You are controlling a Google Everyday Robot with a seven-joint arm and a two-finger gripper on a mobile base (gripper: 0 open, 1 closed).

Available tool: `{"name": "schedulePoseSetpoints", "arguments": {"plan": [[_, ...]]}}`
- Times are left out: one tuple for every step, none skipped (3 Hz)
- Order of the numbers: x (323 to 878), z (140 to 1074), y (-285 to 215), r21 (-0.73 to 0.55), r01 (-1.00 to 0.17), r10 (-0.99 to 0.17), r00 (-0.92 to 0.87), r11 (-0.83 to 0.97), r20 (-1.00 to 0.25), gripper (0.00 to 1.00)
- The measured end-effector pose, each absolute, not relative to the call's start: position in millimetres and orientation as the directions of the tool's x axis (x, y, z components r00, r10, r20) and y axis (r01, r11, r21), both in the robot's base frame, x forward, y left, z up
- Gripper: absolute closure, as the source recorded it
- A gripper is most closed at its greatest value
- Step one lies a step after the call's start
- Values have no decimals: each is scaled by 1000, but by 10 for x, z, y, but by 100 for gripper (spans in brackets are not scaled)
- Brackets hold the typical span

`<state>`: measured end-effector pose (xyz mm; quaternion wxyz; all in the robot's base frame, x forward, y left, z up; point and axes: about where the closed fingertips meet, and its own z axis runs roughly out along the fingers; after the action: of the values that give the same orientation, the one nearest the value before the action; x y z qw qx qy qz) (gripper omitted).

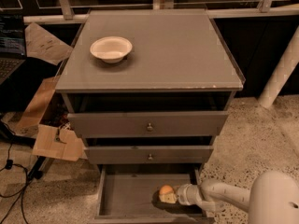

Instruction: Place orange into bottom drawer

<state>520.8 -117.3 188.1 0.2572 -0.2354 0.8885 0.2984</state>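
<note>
Reaching in from the right, the robot's white jointed arm (223, 195) lies low over the speckled stone floor (261, 134), and its pincer (170, 198) sits inside the bottom drawer (131, 196), a wide, shallow grey tray with low side walls that stands pulled out below the front edge of the grey bench (187, 59). The small round orange fruit (165, 189) is in that drawer, toward its right side and near its front, right at the tip of the pincer and touching it. Whether the pincer is clamped on the fruit or merely set against it, I cannot tell. The drawer floor to the left of the fruit is bare grey.

Above the tray, two grey drawer fronts, the upper (187, 124) and the middle (117, 155), each carry a small round knob at their centre; both stand slightly out from the frame, with a dark gap over each. On the bench top a shallow white round bowl (111, 48) stands upright on the left side, about midway between front and back. Beside the left edge of the bench, brown cardboard pieces (55, 143) lie on the floor with dark cables (10, 185) in front of them. Past the right rear corner a white post (283, 73) leans.
</note>
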Motion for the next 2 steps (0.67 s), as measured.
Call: {"name": "schedulePoseSetpoints", "arguments": {"plan": [[5208,1881,-1173,409,-572,-265,-757,711,-597,31],[5208,1881,-1173,409,-572,-265,-757,711,-597,8]]}}
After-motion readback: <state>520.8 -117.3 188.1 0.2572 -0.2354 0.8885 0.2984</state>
